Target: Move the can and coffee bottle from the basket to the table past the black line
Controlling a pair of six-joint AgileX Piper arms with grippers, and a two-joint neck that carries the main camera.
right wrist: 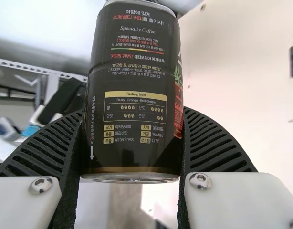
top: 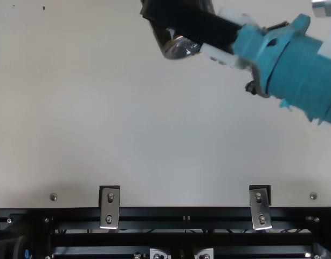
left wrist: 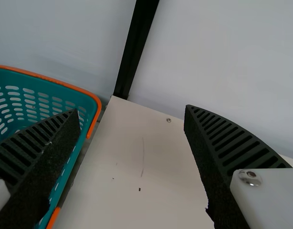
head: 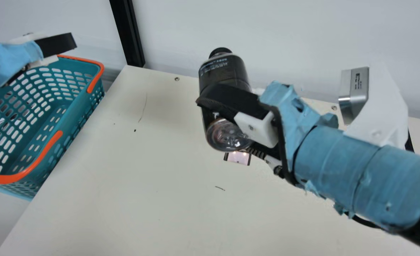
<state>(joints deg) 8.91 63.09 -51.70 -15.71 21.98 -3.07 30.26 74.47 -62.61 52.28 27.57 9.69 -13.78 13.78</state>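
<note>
My right gripper (head: 225,119) is shut around the dark coffee bottle (head: 224,71), which hangs above the table with its black cap up and its clear base tilted toward the camera. In the right wrist view, the gripper (right wrist: 133,117) presses its ribbed fingers on both sides of the labelled bottle (right wrist: 134,86). The bottle's clear base (top: 180,47) also appears at the top view's upper edge. At the far left, my left gripper (head: 56,44) is over the teal basket (head: 76,103); its own wrist view has this gripper (left wrist: 130,112) open, nothing between the fingers.
The cream table (head: 124,199) bears thin dark marks, including a long faint line (head: 144,106) near its back left. The basket stands beyond the table's left edge. A black post (head: 127,32) rises behind. A small plate (head: 237,158) lies beneath the bottle.
</note>
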